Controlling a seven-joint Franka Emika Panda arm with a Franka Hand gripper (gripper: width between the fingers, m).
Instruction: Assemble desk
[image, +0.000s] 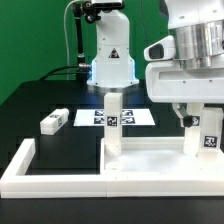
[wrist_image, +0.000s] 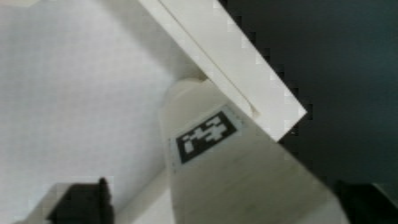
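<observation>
My claw stands open around a leg that is upright on the tabletop at the exterior view's right, and grips nothing. A second leg stands near the middle; a third lies loose beside the marker board. I should centre the fingers on the leg before closing, then turn it straight.

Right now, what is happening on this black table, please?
A white robot arm is assembling a small white plastic desk. The rimmed rectangular tabletop slab lies against the low white border fence. Two white block legs stand upright on it: one near the middle, one below the gripper, whose jaws stand apart around that leg. Another tagged leg lies loose on the table, beside the marker board.
</observation>
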